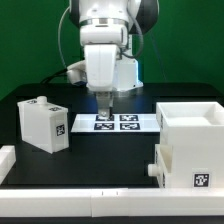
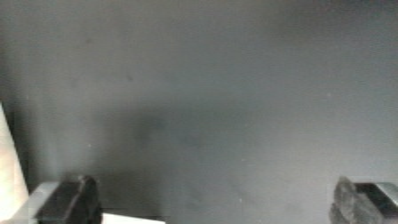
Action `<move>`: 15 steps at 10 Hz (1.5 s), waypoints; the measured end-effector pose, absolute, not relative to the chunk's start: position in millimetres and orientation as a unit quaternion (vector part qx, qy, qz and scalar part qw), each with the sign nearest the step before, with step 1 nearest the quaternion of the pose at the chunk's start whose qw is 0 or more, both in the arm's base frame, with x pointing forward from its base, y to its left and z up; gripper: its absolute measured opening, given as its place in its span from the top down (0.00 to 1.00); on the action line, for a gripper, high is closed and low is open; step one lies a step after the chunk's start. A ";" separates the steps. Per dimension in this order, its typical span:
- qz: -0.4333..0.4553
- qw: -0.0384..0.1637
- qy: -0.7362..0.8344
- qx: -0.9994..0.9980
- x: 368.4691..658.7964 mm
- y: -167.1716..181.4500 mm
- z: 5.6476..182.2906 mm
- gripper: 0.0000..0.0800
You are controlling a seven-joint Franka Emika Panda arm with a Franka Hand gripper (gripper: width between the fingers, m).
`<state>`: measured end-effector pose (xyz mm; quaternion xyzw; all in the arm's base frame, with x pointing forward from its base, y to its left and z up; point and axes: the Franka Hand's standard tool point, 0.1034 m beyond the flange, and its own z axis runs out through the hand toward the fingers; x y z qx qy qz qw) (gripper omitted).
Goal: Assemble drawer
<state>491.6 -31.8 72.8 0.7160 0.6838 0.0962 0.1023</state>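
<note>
Smooth white plastic on a matte black table (image 1: 110, 150).
The boxy shell (image 1: 190, 125) stands open-topped; the gripper (image 1: 103, 102) spreads its fingers (image 2: 63, 203) wide, holding nothing.

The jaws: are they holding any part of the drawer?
No, the jaws stand apart with nothing gripped between them, just table beyond.

Robotics laboratory test bench: a black table (image 1: 100, 160) against a green backdrop (image 1: 30, 45), with the marker board (image 1: 113, 122) lying mid-table. A white robot arm (image 1: 105, 45) rises just behind the board. A tagged drawer tray (image 1: 42, 124) and drawer shell (image 1: 195, 125) flank it, with a low white rail (image 1: 8, 158) nearer the camera.
</note>
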 end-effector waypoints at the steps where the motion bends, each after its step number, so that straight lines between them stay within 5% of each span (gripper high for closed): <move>1: 0.094 0.102 0.696 0.704 491.4 -20.0 70.9 0.19; 11: 0.120 0.105 0.686 0.710 466.1 -21.1 53.1 0.19; 15: 0.118 0.131 0.783 0.596 449.7 -36.7 39.7 0.19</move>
